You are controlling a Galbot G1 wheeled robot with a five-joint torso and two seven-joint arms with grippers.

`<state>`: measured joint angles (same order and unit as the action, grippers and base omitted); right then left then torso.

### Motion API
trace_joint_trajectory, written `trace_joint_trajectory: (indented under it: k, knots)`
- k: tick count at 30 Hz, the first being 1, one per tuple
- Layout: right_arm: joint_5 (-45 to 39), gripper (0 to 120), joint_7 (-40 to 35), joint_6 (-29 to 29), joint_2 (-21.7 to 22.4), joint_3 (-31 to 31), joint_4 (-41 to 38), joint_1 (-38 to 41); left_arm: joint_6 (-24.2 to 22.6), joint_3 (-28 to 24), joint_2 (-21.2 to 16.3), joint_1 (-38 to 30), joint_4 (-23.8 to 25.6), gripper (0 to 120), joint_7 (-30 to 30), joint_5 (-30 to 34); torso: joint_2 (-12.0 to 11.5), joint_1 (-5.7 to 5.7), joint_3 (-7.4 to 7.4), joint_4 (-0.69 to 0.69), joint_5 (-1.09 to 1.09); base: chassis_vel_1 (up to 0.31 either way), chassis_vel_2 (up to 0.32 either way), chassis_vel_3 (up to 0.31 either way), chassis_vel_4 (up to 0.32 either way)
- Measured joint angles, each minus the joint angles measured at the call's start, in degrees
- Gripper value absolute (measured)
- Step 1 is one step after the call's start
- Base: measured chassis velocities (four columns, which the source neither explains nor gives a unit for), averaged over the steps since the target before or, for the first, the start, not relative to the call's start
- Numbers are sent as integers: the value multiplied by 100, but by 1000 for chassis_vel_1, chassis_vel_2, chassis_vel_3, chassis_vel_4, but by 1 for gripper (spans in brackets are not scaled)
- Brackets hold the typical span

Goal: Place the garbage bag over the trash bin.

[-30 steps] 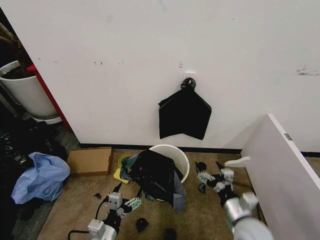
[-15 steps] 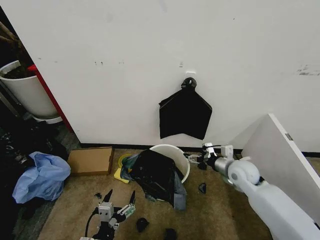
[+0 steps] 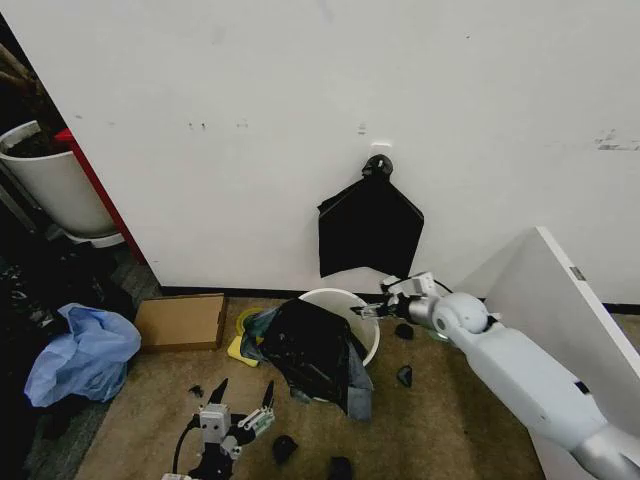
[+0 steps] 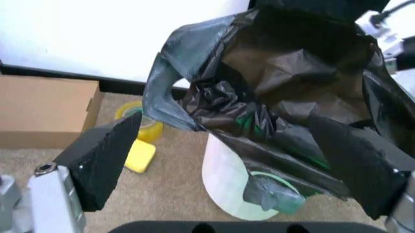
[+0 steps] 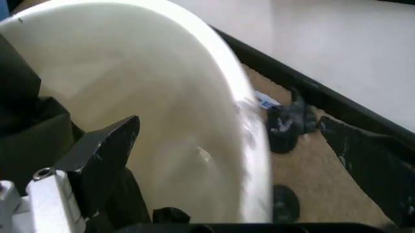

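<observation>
The trash bin (image 3: 350, 302) is a cream-white bucket on the carpet by the wall. The glossy black garbage bag (image 3: 312, 350) hangs crumpled over its near left rim and down its side, with its mouth gaping. My right gripper (image 3: 372, 309) is open at the bin's right rim. In the right wrist view its two fingers straddle the rolled rim (image 5: 214, 58), with the gripper (image 5: 228, 122) over it. My left gripper (image 3: 242, 398) is low in front of the bin, open and empty. It faces the bag (image 4: 279, 82) and the bin (image 4: 224, 184), with the gripper (image 4: 224, 124) apart from both.
A flat black bag bundle (image 3: 370, 228) hangs on the wall above the bin. A cardboard box (image 3: 180, 320), a yellow tape roll (image 3: 245, 320) and a blue plastic heap (image 3: 80, 355) lie left. A taller white tub (image 3: 55, 185) stands far left. A white board (image 3: 570, 330) leans right.
My right arm swung down from the right to the bin's right rim. The left gripper drew back a little from the bag and now holds still.
</observation>
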<state>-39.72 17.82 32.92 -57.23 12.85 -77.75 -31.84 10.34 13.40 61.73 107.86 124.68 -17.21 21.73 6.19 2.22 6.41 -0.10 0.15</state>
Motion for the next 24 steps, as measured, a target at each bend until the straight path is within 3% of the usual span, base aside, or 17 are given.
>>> trace_joint_trajectory:
  k: [10,18,20,24]
  knots:
    - [152,96,401,-238,-201,599,583,694,41,-104,105,49,-112,100,-14,-28,0,-1,0,0,-1,0,0,0,0]
    - [342,64,885,-452,-314,831,934,924,85,-160,186,44,-198,100,-17,-46,0,-1,0,0,0,0,0,0,0]
    - [354,62,915,-469,-321,833,959,931,88,-160,188,42,-208,100,-17,-45,0,-1,0,-1,0,0,0,0,0]
    - [407,42,1043,-541,-341,839,1117,972,112,-161,178,44,-253,100,-12,-42,0,-1,0,-1,-1,0,0,0,0]
